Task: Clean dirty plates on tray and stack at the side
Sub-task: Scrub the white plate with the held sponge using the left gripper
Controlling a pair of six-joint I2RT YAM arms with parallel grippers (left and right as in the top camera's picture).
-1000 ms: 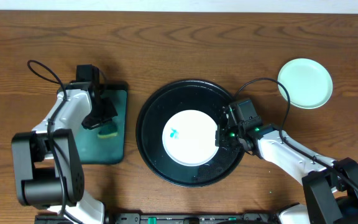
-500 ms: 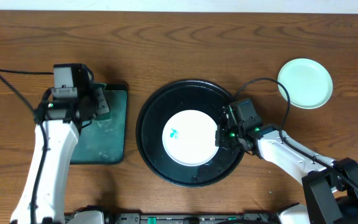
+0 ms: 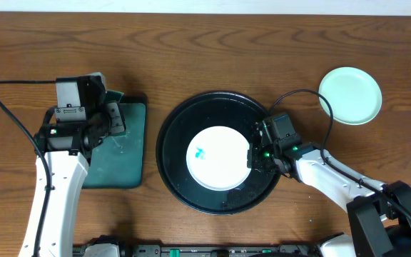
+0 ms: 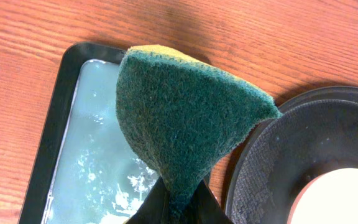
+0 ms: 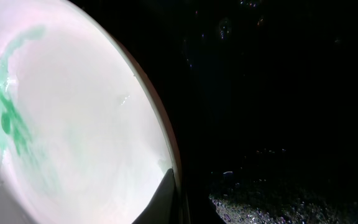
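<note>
One plate at a time, carry the sponge (image 4: pixel 185 118) pinched in the left gripper (image 4: pixel 178 208) to the white plate (image 3: pixel 218 165) in the middle of the tray (image 3: pixel 212 104) and rub the smear (image 3: pixel 200 153) gently, with the right gripper (image 3: pixel 254 154) clamped on its rim.

Big round black tray (image 3: pixel 220 107), raised rim, wet w/ droplets, sits mid-desk (image 3: pixel 41 43). White plate (image 3: pixel 223 160) lies flat inside, approx centred, teal smear left of its centre. Mint-green plate (image 3: pixel 349 95) far right, well apart from tray, top looks clean.
</note>
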